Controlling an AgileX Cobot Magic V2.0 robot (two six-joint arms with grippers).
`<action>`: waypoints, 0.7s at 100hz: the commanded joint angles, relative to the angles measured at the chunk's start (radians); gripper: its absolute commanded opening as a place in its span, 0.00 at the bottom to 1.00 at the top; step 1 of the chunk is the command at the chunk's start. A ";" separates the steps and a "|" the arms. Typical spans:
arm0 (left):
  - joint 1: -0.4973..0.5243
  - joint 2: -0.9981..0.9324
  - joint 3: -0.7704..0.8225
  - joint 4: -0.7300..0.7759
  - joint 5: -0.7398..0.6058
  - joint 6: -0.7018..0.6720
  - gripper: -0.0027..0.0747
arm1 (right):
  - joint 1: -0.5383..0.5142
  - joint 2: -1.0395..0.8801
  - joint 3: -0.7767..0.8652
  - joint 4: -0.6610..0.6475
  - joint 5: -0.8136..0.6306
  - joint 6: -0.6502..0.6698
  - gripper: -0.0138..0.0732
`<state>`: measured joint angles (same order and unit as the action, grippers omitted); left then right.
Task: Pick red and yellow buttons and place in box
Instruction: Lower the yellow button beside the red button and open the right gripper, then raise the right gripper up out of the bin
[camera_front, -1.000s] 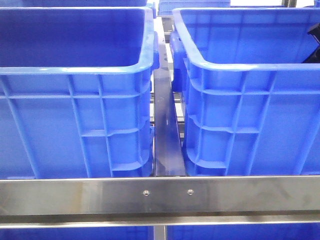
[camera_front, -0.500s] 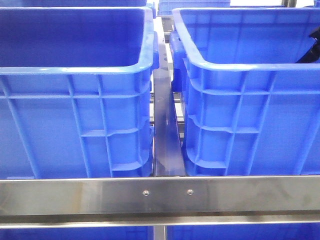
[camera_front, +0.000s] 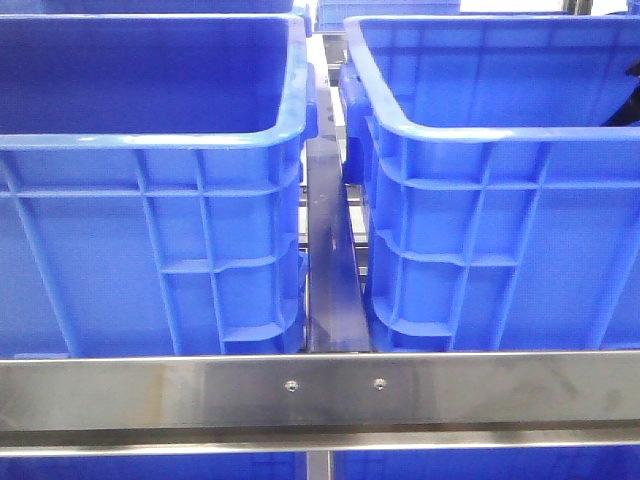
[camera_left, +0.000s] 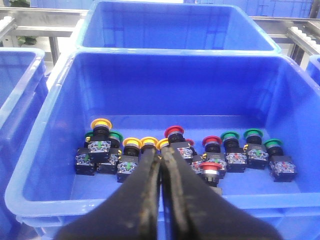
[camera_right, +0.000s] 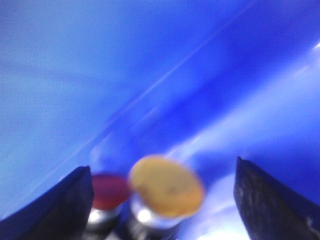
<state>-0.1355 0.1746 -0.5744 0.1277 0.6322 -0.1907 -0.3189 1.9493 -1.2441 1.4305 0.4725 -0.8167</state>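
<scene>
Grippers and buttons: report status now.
Left gripper shut, empty, above button bin. Right gripper open, yellow button and red button between fingers. View blurred; no obstruction seen.

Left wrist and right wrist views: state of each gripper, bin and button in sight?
Left gripper: shut, empty, above the bin.
Blue plastic bin: upright, holds a row of push buttons.
Right gripper: open, fingers wide apart.
Yellow-capped push button: between the right fingers, not gripped; blurred.
Red-capped push button: beside it; blurred.

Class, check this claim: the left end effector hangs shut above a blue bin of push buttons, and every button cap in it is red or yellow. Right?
Not quite. The left wrist view shows the left end effector shut above the blue bin, but some caps are green, such as the green button; the rest are red or yellow.
</scene>
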 joint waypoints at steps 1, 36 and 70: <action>0.002 0.013 -0.026 -0.001 -0.078 -0.009 0.01 | -0.007 -0.092 -0.028 0.030 0.005 -0.010 0.85; 0.002 0.013 -0.026 -0.001 -0.078 -0.009 0.01 | -0.005 -0.250 0.019 -0.067 0.058 -0.028 0.85; 0.002 0.013 -0.026 -0.001 -0.078 -0.009 0.01 | 0.128 -0.509 0.230 -0.067 -0.170 -0.212 0.85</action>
<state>-0.1355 0.1746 -0.5744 0.1277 0.6322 -0.1907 -0.2497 1.5523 -1.0360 1.3403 0.3880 -0.9591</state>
